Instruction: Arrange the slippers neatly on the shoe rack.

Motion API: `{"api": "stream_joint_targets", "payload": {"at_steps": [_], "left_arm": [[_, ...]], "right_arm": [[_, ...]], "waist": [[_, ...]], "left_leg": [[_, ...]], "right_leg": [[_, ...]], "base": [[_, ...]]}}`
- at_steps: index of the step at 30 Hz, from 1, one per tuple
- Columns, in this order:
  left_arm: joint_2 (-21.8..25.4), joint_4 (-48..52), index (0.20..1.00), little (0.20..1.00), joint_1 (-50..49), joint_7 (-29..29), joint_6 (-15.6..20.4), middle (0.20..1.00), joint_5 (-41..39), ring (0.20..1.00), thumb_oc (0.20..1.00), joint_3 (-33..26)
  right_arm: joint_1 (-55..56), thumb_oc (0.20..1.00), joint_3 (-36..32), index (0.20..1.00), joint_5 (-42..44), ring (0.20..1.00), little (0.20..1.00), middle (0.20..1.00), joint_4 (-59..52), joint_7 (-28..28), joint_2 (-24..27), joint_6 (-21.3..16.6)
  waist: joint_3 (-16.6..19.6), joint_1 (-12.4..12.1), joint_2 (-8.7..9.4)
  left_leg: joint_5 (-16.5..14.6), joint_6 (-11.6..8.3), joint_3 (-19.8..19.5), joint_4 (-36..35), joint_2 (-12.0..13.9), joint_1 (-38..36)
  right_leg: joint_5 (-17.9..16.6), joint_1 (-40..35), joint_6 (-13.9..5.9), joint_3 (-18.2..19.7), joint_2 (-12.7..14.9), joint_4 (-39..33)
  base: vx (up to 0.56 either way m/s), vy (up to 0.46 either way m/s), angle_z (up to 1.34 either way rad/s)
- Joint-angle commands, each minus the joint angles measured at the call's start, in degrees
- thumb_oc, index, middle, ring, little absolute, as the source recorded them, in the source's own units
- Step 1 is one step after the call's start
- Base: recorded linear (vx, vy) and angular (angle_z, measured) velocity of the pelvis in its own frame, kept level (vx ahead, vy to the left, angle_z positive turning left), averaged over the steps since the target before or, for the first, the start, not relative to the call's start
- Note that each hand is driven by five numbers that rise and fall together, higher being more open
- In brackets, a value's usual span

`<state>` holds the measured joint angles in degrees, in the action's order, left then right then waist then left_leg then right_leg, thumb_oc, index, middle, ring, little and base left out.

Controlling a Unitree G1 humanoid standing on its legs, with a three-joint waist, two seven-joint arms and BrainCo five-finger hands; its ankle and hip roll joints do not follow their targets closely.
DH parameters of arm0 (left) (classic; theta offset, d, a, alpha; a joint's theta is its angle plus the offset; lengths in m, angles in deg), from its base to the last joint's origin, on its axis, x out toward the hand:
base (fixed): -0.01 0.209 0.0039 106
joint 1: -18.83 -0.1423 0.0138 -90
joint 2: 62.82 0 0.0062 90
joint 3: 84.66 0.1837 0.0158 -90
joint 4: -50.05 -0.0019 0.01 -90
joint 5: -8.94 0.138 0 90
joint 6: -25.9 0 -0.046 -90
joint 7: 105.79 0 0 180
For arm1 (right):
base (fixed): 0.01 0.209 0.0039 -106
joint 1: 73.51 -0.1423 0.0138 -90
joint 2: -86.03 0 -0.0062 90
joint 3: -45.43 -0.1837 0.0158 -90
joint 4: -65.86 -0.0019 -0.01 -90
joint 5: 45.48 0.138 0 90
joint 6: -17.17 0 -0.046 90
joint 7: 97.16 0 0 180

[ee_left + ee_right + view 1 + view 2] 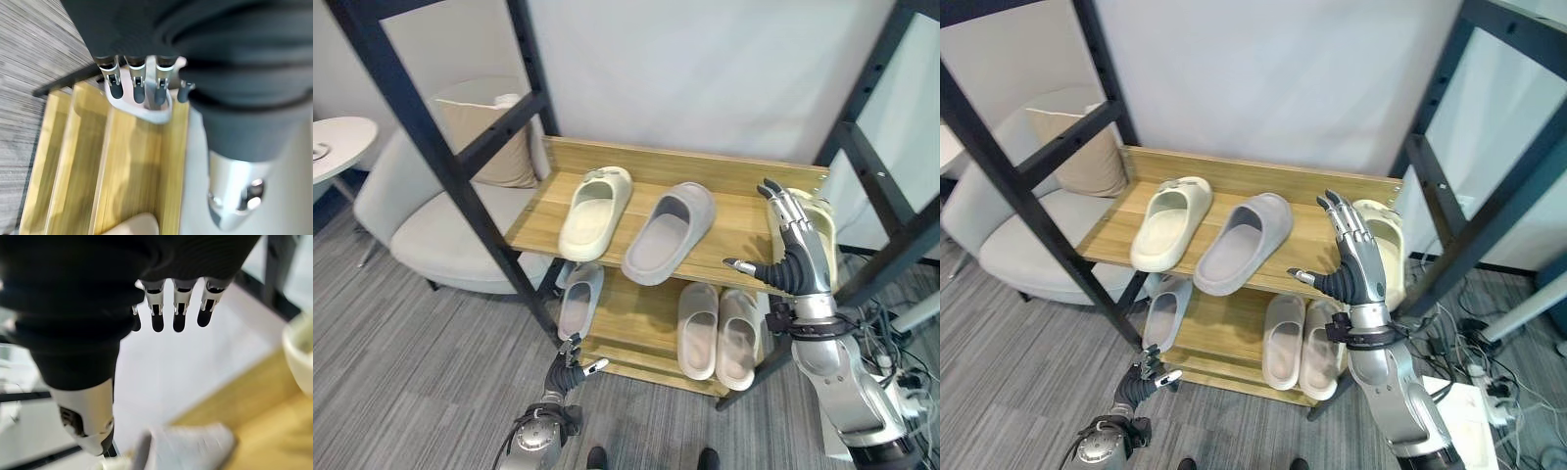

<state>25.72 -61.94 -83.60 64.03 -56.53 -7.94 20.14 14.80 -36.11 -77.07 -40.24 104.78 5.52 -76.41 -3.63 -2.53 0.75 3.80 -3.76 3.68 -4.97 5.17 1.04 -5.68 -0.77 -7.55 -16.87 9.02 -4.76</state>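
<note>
A: Locate the unaligned slipper.

B: The grey slipper lies on the shoe rack top shelf, middle, left of the right hand, long axis slanted.

A: Hand states?

B: Right hand raised, fingers straight and spread, holding nothing. Left hand in front of the rack, fingers loosely extended.

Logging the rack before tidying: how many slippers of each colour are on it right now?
Cream slippers: 2, one at the upper shelf's left, one at its right end behind the right hand
Grey slippers: 2, one on the upper shelf, one on the lower shelf's left
Pale pink slippers: 2, a pair on the lower shelf
Total: 6
</note>
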Motion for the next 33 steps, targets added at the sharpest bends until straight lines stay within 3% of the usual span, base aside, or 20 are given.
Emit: {"api": "stream_joint_targets", "payload": {"at_steps": [1,8,20,29,31,32,33], "left_arm": [[1.7,1.8,1.0,1.0,2.9,-0.2,3.0,1.0,0.0,1.0,1.0,-1.9],[2.1,1.5,1.0,1.0,2.9,0.5,3.0,1.0,-0.1,1.0,1.0,-2.3],[1.6,1.4,1.0,1.0,2.2,1.7,3.0,1.0,0.3,1.0,1.0,-2.6],[3.2,0.8,1.0,1.0,2.6,2.7,3.7,1.0,-0.5,1.0,1.0,-1.7],[3.8,0.6,1.0,1.0,2.8,3.1,3.7,1.0,-0.7,1.0,1.0,-1.6],[3.9,0.6,1.0,1.0,2.8,3.1,3.7,1.0,-0.9,1.0,1.0,-1.6],[4.0,0.6,1.0,1.0,2.8,3.2,3.6,1.0,-1.0,1.0,1.0,-1.5]], "right_arm": [[-5.1,1.0,-1.3,1.0,-1.2,1.0,1.0,1.0,-3.5,3.7,1.2,-0.4],[-12.3,1.0,-0.4,1.0,-1.6,1.0,1.0,1.0,2.7,5.8,0.5,1.9],[-12.1,1.0,-0.5,1.0,-4.6,1.0,1.0,1.0,8.2,5.1,2.2,3.8],[-20.8,1.0,2.1,1.0,-4.5,1.0,1.0,1.0,24.7,7.3,6.0,8.0],[-23.4,0.58,2.0,0.58,-3.3,0.58,0.58,0.58,28.7,8.1,7.6,8.8],[-23.7,0.489,1.7,0.489,-3.0,0.489,0.489,0.489,29.3,8.4,8.0,9.1],[-24.0,0.304,1.6,0.304,-2.8,0.304,0.304,0.304,30.0,8.5,8.4,9.2]], "waist": [[-1.5,-1.8,1.04],[-1.9,-5.0,2.01],[-2.0,-6.5,2.46],[-2.4,-8.8,3.05],[-2.5,-9.4,3.13],[-2.5,-9.5,3.14],[-2.5,-9.5,3.13]], "left_leg": [[-4.1,0.93,0.3,0.0,-0.7,-1.6],[-4.4,1.24,-1.0,0.0,-1.7,-1.4],[-4.8,1.41,-1.8,0.0,-2.3,-1.6],[-4.7,1.33,-3.1,0.0,-2.7,-1.2],[-4.7,1.34,-3.5,0.0,-2.8,-1.0],[-4.7,1.33,-3.5,0.0,-2.8,-1.0],[-4.7,1.33,-3.6,0.0,-2.9,-1.0]], "right_leg": [[6.1,-5.2,-2.66,1.1,1.8,1.4],[5.7,-5.7,-2.92,-0.3,2.4,1.1],[5.9,-6.5,-2.94,-1.2,2.7,1.1],[5.8,-6.6,-3.0,-2.3,2.8,0.8],[5.9,-6.9,-2.93,-2.6,2.7,0.8],[5.9,-6.9,-2.92,-2.7,2.7,0.8],[5.9,-7.0,-2.91,-2.8,2.7,0.7]], "base": [[0.03,0.038,0.12],[0.02,0.028,0.15],[0.0,0.004,0.02],[0.01,0.005,0.07],[0.0,0.001,0.14],[0.01,-0.005,0.14],[0.01,-0.005,0.11]]}}
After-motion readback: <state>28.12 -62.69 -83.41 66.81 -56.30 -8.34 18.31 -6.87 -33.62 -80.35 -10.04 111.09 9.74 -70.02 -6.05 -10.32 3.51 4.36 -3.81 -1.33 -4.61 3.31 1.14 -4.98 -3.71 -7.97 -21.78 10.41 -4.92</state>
